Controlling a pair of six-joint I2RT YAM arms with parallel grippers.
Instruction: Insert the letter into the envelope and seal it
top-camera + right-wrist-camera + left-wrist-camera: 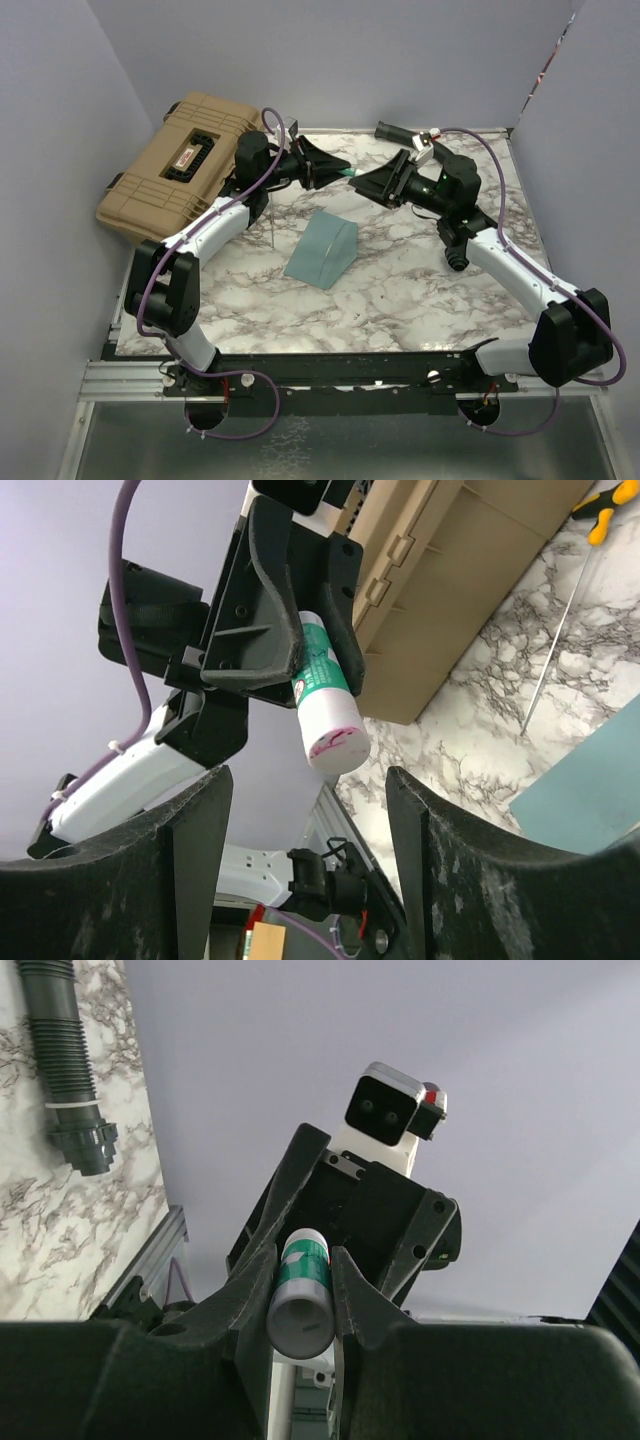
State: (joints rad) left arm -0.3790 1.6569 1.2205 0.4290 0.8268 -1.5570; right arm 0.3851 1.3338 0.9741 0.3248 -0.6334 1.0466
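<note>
The teal envelope (pixel 322 250) lies flat on the marble table, its corner showing in the right wrist view (pixel 590 780). The letter is out of view. Above the table's far part, my left gripper (pixel 335 170) is shut on a green and white glue stick (pixel 302 1300), with a finger on each side of the tube. The stick's white end, smeared pink (pixel 335 745), points at my right gripper (pixel 308 820). That gripper is open, its fingers wide apart just short of the stick's tip and touching nothing. In the top view the right gripper (pixel 368 182) faces the left one closely.
A tan hard case (pixel 185 165) sits at the back left, partly off the table. A screwdriver with a thin shaft (pixel 272 215) lies beside the left arm. A black ribbed hose (pixel 395 130) rests at the far edge. Grey walls enclose the table.
</note>
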